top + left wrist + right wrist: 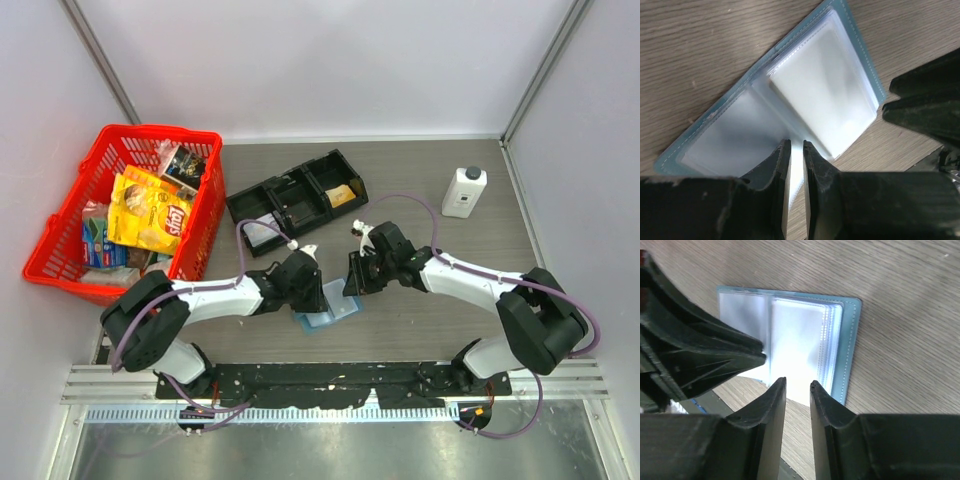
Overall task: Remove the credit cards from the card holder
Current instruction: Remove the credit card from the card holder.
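In the top view the card holder (325, 312) lies opened flat on the wooden surface (440, 310), just below the centre of the frame, with an arm reaching over it from each side. The left tool (308, 288) comes in from the left over the holder's left part. The right tool (353, 286) comes in from the right at its right edge, and the two are close but not touching.

In the left wrist view the light-blue holder runs slantwise from lower left to upper right. A whitish credit card (822, 85) fills the clear pocket of its upper-right half; the lower-left half looks cloudy and I cannot tell what it holds. The left tool's fingers (772, 172) are drawn nearly together at the holder's lower edge, by the centre crease, still slightly open above the holder, which shows in the slit between them.

In the right wrist view the right tool's fingers (772, 410) stand slightly apart, tips at the near edge of the clear leaves; whether they grip one or only hover I cannot tell.

At upper left of the top view a red basket (205, 235) holds snack packets, a black tray (240, 205) lies above the holder, and a white bottle (464, 192) stands at upper right
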Controlling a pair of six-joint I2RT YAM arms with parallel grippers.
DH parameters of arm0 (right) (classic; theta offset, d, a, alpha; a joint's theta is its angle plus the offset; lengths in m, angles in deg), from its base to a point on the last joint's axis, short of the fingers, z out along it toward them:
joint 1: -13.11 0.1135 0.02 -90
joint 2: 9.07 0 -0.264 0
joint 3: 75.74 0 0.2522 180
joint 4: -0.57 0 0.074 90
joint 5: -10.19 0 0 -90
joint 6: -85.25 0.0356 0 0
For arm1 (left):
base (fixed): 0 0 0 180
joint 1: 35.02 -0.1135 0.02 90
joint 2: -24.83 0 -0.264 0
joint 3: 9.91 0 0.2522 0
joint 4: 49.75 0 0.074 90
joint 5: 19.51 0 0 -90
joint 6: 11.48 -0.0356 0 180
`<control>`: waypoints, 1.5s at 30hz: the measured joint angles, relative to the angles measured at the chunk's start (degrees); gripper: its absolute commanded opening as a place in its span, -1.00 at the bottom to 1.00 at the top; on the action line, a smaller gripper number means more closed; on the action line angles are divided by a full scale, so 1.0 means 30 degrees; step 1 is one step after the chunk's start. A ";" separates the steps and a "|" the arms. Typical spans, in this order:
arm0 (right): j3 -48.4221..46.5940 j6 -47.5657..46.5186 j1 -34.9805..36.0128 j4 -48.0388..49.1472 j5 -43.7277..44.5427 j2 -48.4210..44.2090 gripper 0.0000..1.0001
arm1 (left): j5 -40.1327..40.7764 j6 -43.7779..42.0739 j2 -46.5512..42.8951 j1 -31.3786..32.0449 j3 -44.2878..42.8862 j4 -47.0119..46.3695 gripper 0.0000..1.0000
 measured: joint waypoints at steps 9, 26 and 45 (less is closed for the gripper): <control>0.0393 -0.0080 0.0299 0.0080 0.1078 0.0146 -0.36 | 0.1800 -0.0998 -0.1872 0.0051 -0.0459 0.3395 -0.59; 0.0124 -0.0117 0.1741 0.0109 0.3279 0.1362 -0.37 | 0.2484 -0.1406 -0.1501 0.0044 -0.0605 0.4911 -0.71; -0.1574 -0.0605 0.3082 -0.1362 0.5865 0.1348 -0.14 | 0.2280 -0.1399 -0.1392 0.0036 -0.0597 0.4772 -0.76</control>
